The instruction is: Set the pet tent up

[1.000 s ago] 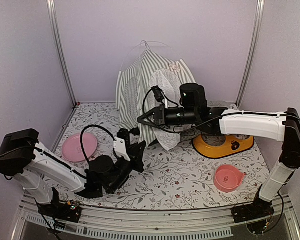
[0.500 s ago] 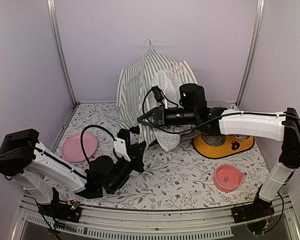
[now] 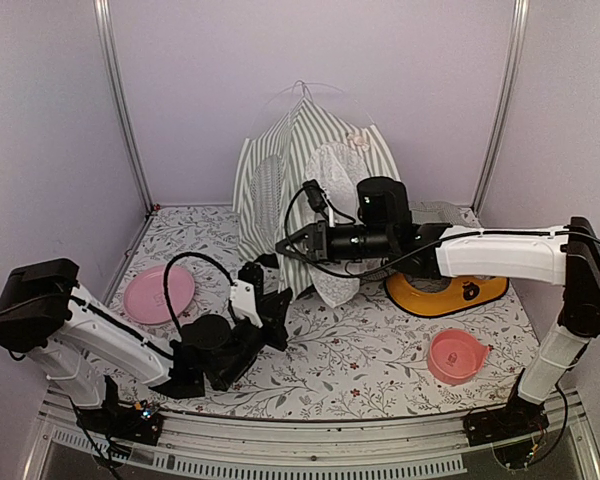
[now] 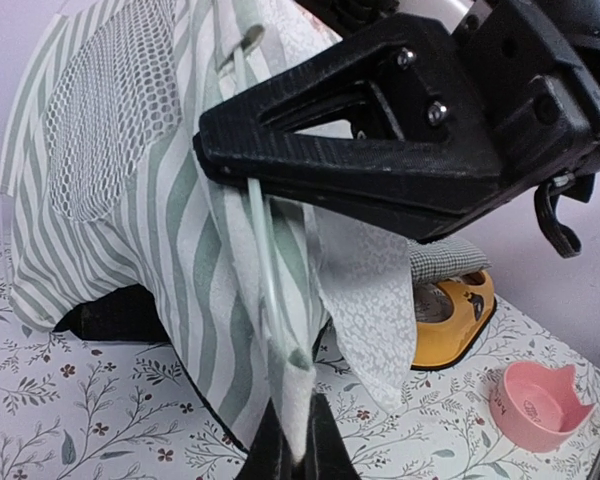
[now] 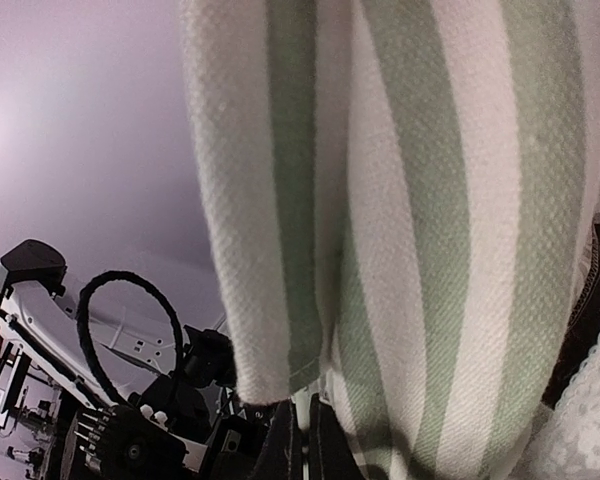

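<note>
Tent (image 3: 300,165): striped, upright at the back middle of the counter (image 3: 380,350). Left jaws: clenched on the bottom corner of its front edge, with the fabric running down between them. Right jaws: clenched on the same edge higher up, reaching in from the right

My left hand (image 4: 290,455) sits at bottom centre, fingers pinched onto the lower hem of the pet tent (image 4: 130,250). The tent's striped fabric fills the left and middle, with a mesh panel (image 4: 110,110) at upper left. The black right hand (image 4: 220,150) reaches in from the upper right, clamped across a fabric fold. At lower right, a yellow dish (image 4: 455,320) and a pink bowl (image 4: 535,400) stand on the floral bench (image 4: 70,420).
</note>
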Motion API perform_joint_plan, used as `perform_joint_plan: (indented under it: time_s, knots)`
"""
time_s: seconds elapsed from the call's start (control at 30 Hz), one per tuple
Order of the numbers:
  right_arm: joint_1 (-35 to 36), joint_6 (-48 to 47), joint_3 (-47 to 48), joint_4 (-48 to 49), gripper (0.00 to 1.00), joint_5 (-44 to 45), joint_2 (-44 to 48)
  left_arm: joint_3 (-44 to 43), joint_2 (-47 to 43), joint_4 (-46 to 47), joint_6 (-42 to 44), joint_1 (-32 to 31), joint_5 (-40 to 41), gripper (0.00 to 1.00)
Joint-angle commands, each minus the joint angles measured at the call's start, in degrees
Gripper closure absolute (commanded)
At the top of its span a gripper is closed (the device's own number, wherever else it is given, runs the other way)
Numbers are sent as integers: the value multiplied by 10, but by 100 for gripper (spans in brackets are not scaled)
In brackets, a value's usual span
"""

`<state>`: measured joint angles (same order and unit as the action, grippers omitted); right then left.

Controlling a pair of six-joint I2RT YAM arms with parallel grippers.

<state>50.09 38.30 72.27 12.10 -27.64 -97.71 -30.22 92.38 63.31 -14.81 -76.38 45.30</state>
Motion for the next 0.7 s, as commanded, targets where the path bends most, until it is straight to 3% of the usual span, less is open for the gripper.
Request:
perform_joint_plan:
  time_s: [0.0, 0.67]
  knots:
    - [-30, 5, 4, 159, 100, 150, 35, 28, 26, -102, 7, -60, -62, 100]
    - [-7, -1, -70, 160, 100, 186, 85, 31, 21, -112, -9, -55, -54, 100]
